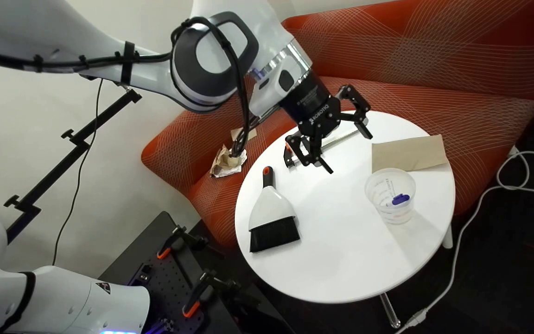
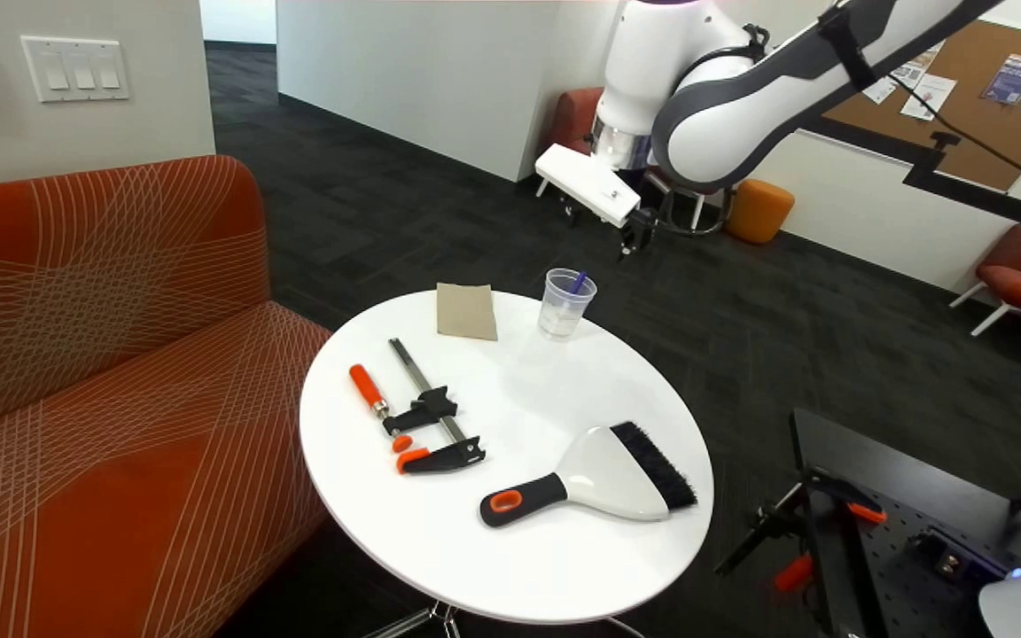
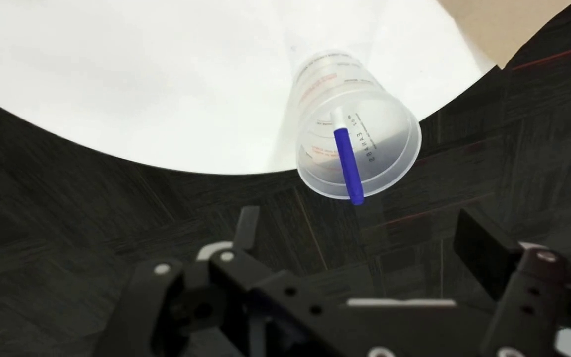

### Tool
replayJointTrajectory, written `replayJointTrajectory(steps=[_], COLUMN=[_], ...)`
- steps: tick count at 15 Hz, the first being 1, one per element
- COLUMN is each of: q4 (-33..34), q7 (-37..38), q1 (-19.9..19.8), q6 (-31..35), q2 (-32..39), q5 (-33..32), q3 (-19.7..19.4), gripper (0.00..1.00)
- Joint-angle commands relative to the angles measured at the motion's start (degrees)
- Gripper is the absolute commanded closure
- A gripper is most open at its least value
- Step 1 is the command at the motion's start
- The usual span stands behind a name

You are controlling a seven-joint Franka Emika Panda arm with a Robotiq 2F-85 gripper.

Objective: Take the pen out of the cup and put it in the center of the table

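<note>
Standing beside an orange-red sofa [image 1: 415, 46], round white table [image 1: 341, 250], dark carpet [image 2: 369, 213], tool [image 1: 350, 154] spread wide.

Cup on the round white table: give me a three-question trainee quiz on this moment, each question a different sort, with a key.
1. True or false: the pincer is open and apart from the cup.
2. Fill in: the blue ____ leans inside the cup.
3. On the table, which lies nearest the cup: a) the brush, b) the brown sheet, or c) the clamp?
Key: 1 true; 2 pen; 3 b.
</note>
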Motion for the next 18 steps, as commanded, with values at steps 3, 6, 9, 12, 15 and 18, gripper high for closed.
replayJointTrajectory(steps=[3,6,9,12,15,18], q4=[2.96,4.46,6.19,8.19,10.14,12.06], q7=[-3.09,-5.83,-8.23,-10.13,-11.59,-12.36], q1=[-0.71,-1.28,-1.75,-2.08,-2.23,-2.31], q6=[1.77,3.04,3.95,3.96,3.91,3.65], q2=[4.65,6.82,9.06,11.31,13.43,15.56], q5=[1.98,3.47,5.32,7.0,8.33,9.57], q3=[-0.42,-0.43,-0.71,-1.13,-1.64,-2.1], gripper=[0.22,0.35,0.38,0.43,0.54,0.53])
